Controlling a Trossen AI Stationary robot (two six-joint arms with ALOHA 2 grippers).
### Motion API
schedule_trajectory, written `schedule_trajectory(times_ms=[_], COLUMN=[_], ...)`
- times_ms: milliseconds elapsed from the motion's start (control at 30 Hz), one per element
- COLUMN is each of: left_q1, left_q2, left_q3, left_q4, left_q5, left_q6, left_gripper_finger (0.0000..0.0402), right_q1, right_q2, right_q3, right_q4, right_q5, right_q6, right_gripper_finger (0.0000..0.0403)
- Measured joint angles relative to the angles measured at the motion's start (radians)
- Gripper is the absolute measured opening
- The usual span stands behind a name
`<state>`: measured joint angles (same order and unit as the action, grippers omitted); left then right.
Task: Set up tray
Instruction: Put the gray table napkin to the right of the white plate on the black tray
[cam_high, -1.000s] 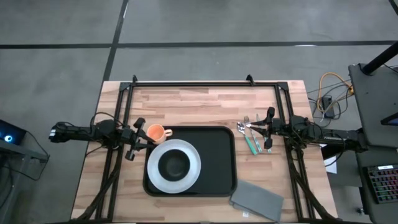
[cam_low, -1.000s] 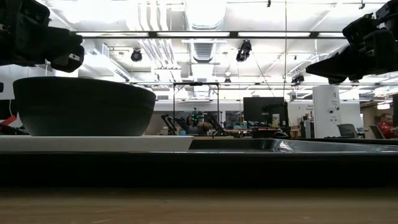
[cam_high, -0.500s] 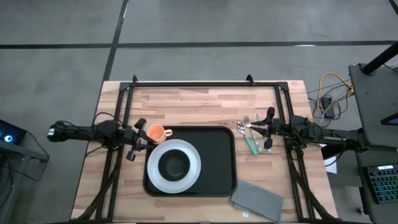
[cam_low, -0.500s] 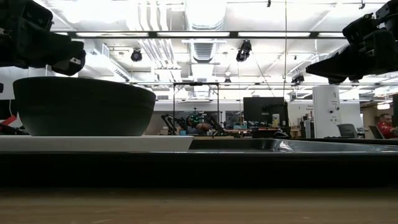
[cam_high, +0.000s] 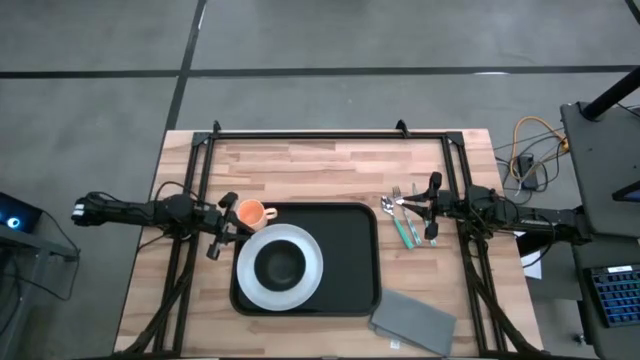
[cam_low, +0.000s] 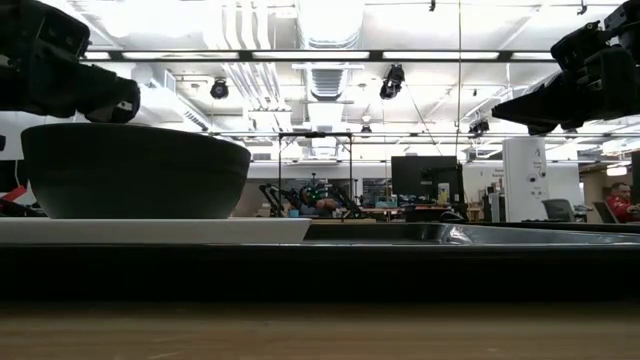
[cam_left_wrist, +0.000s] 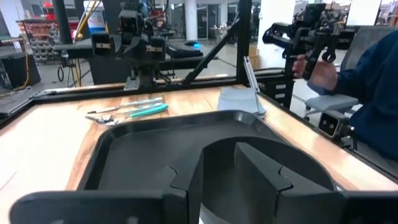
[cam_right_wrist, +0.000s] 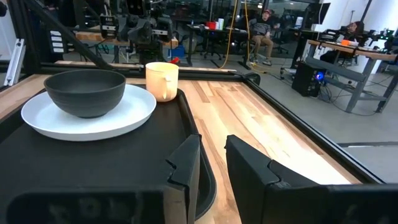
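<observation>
Black tray (cam_high: 350, 255) sits centre-low in the high view, carrying a white plate (cam_high: 262, 286) with a dark bowl (cam_high: 280, 265) at its left. Orange mug (cam_high: 250, 212) at the tray's upper-left corner. Left gripper (cam_high: 222, 225) beside the mug, fingers slightly parted, empty. Right gripper (cam_high: 432, 210) over the cutlery (cam_high: 405, 222), fingers slightly parted, holding nothing.

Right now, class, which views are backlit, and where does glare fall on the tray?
Low view: bright ceiling lights behind turn the bowl and both arms into dark silhouettes; a small glint sits on the tray rim. Left wrist view: soft sheen along the tray's inner wall. High view: evenly lit.
</observation>
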<state>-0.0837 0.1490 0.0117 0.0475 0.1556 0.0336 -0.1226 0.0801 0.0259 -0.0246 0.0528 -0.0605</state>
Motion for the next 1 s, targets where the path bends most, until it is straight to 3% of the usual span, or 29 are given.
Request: schedule_trajectory(times_ms=[633, 900, 1000], left_q1=[0.000, 0.000, 0.000], left_q2=[-0.073, -0.076, -0.079], left_q3=[-0.002, -0.001, -0.001], left_q4=[0.099, 0.107, 0.143], left_q5=[-0.003, -0.004, -0.004], left_q6=[0.014, 0.010, 0.000], left_gripper_finger=[0.0075, 0.0075, 0.0075], right_q1=[0.000, 0.000, 0.000], right_q2=[0.000, 0.000, 0.000], right_q3=[0.000, 0.000, 0.000], right_q4=[0.015, 0.028, 0.029], right_q5=[0.000, -0.008, -0.072], right_q6=[0.002, 0.139, 0.201], right_gripper_finger=[0.0068, 0.0068, 0.0068])
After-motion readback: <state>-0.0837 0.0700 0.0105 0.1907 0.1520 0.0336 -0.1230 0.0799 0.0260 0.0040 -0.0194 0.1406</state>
